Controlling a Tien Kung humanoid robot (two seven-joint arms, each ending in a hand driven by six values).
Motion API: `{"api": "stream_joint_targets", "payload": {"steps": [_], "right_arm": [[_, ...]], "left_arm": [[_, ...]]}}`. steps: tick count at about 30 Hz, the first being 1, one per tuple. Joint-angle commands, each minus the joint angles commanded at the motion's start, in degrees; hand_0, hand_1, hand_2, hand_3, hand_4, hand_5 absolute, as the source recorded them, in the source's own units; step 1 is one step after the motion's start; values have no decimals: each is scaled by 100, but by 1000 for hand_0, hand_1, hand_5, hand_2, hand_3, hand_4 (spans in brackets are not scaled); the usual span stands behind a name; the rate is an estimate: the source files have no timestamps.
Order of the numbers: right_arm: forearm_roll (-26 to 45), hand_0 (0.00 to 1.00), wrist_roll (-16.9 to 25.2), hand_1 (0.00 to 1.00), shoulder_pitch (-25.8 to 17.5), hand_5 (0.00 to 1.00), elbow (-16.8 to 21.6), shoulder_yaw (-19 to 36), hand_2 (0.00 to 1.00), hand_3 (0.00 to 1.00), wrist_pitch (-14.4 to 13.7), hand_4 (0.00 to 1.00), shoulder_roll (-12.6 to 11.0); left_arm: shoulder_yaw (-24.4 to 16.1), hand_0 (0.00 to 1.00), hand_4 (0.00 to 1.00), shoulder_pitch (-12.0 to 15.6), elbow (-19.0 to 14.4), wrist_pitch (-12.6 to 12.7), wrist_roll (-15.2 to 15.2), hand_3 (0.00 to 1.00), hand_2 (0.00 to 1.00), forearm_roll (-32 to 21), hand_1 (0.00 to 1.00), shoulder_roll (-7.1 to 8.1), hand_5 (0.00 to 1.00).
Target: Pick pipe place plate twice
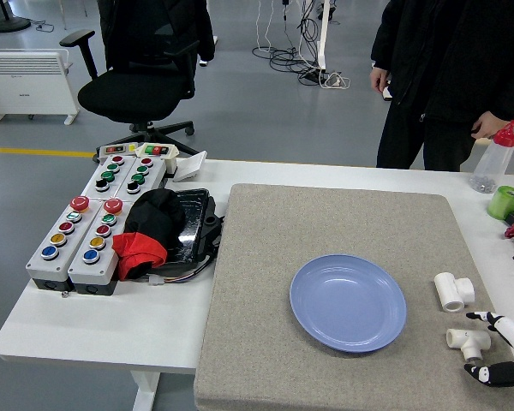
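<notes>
Progress: nothing placed yet. Blue plate (348, 301) sits bare on the grey mat (265, 342), approx centre-right of the table (94, 330). Both white T-shaped pipe fittings are on the mat, right of the plate, so both pick/place cycles remain as far as this view shows.

Far pipe fitting (453, 291): lies near the plate's right rim, apart from it. Main run approx along the near-far line w/ a slight tilt; side branch points right.

Near pipe fitting (467, 342): just nearer than the first, not touching it. Main run goes approx left-right, open end facing left toward the plate; stub branch points to the near edge. Exact tilt hard to call, the part is small in frame.

Right hand (501, 349) enters at lower right corner, only partly in frame. One finger shows far-side of the near fitting's right end, another near-side, so the fingers bracket it. Not closed on the part; fingers look spread, nothing gripped. Contact w/ the fitting can't be confirmed. Judged step: pre-grasp on pipe no. 1.

Left hand: not visible.

Person (450, 68) stands at far side, right; one hand rests at the red-capped spray bottle (493, 161) on the table's far-right corner. Not touching the task items.
</notes>
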Motion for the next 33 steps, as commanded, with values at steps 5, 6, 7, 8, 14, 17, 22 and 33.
{"api": "stream_joint_targets", "payload": {"steps": [5,6,7,8,14,17,22,33], "right_arm": [[76,870,12,847,-28,278,86,44,875,838,64,780,-32],[82,870,19,847,-21,278,93,33,875,838,72,780,-30],[85,870,23,847,-14,278,96,22,875,838,80,780,-27],[90,870,22,847,-9,278,89,6,875,838,82,780,-26],[119,801,-22,792,37,274,-10,-102,826,823,88,770,-4],[123,667,-77,682,80,226,-78,-135,708,763,84,719,18],[144,667,-147,682,114,226,-121,-165,708,763,15,719,40],[196,501,-89,553,192,151,34,-137,608,719,-138,620,-3]], "left_arm": [[-8,674,500,-3,6,2,-7,627,688,12,672,1,998],[-15,674,500,-4,5,1,-4,627,688,22,672,-1,998],[-21,674,500,-6,5,1,-1,627,688,31,672,-2,998],[-19,674,500,-6,5,1,-1,627,688,31,672,-1,998],[-16,674,502,-15,5,7,-4,626,687,27,671,1,998],[-7,674,501,-17,5,11,-5,625,686,15,671,1,998],[0,674,501,-18,3,15,-3,625,686,2,671,-2,998],[-4,674,500,-17,6,13,-4,624,685,12,671,-4,998]]}}
